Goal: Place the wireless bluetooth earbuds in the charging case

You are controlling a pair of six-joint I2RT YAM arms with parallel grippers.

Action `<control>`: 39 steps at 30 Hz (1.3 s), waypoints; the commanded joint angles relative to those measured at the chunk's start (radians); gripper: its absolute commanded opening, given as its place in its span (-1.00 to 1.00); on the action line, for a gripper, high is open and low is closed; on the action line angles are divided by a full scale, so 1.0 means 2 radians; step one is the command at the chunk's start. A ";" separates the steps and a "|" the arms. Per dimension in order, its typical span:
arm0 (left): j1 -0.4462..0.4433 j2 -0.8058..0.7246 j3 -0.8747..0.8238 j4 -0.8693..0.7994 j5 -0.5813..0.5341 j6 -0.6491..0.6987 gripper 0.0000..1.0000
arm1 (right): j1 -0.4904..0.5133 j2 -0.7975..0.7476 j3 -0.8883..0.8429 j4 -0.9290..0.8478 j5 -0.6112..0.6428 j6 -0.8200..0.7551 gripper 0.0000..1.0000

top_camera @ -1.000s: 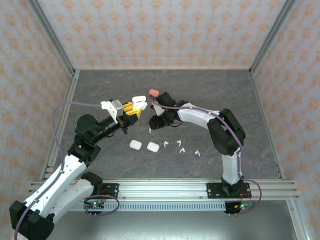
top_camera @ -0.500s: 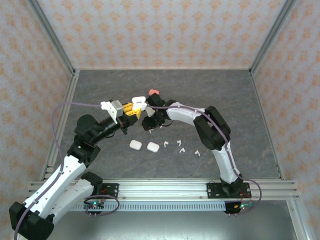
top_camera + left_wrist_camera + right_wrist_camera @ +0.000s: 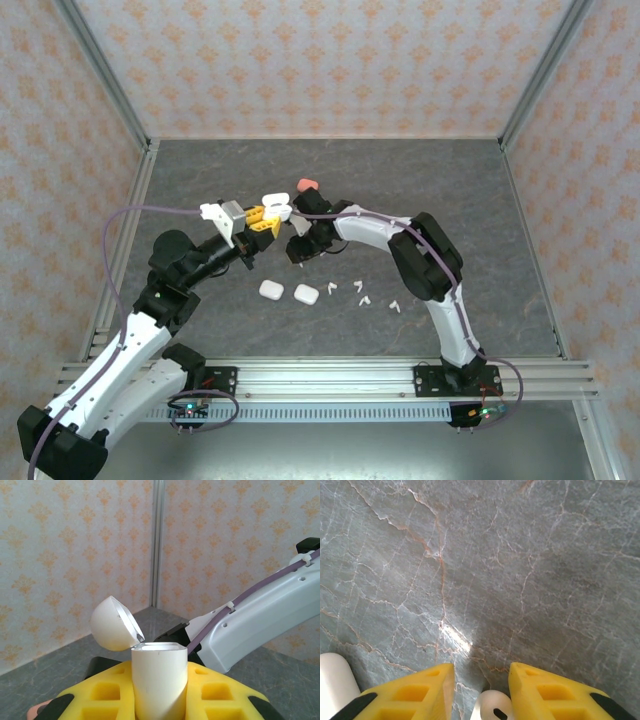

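An open white case (image 3: 159,670) is clamped in the left pincer (image 3: 159,697). One white earbud (image 3: 492,707) lies on the desk between the open fingers of the right pincer (image 3: 481,675). Further earbuds (image 3: 362,297) are scattered on the desk (image 3: 500,220).

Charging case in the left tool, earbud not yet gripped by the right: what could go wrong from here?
The earbud sits off-centre between the fingers of the right tool, so it may slip or twist on insertion. The left tool grips the charging case only low down; a push could tilt it.
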 commanded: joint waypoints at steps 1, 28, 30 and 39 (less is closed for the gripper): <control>-0.004 -0.008 0.013 0.005 -0.005 0.004 -1.00 | 0.001 -0.016 -0.022 -0.047 0.028 -0.008 -0.31; -0.004 -0.012 0.002 0.026 -0.006 -0.014 -1.00 | -0.007 -0.166 -0.101 0.075 0.079 0.036 -0.59; -0.006 -0.011 -0.002 0.031 -0.008 -0.017 -1.00 | -0.010 -0.203 -0.114 0.092 0.097 0.042 -0.59; -0.007 0.001 -0.012 0.051 -0.007 -0.025 -1.00 | -0.014 -0.344 -0.138 0.156 0.158 0.045 -0.59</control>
